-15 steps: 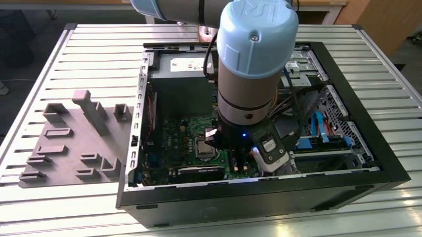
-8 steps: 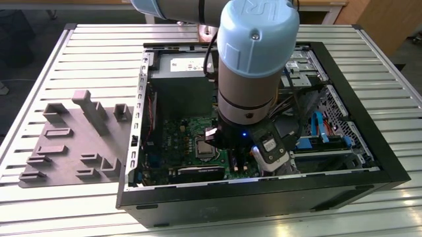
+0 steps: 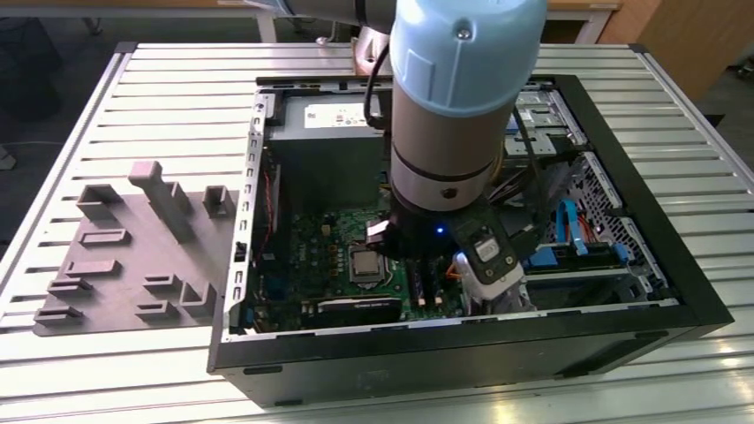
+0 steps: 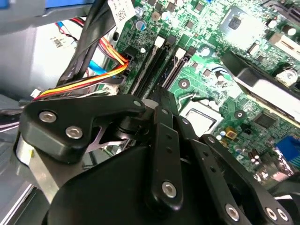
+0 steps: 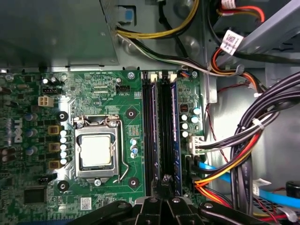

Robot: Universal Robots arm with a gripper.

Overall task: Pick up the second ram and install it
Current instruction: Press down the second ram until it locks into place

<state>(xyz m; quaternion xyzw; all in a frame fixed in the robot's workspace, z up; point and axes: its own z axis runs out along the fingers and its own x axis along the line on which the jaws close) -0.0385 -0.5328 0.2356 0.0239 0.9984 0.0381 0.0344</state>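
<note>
first wrist view: jaws point(image 5: 165, 199) sit over second ram point(image 5: 165, 136) in its slot.

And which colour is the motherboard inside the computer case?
Green; the motherboard shows best in the first wrist view.

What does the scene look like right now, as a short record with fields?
setting: open computer case on a slatted table
arm: reaching down into the case
gripper: low over the memory slots, beside the processor socket
second ram: cannot tell it from the slots
tray: grey, moulded, exterior view's left, outside the case
</note>
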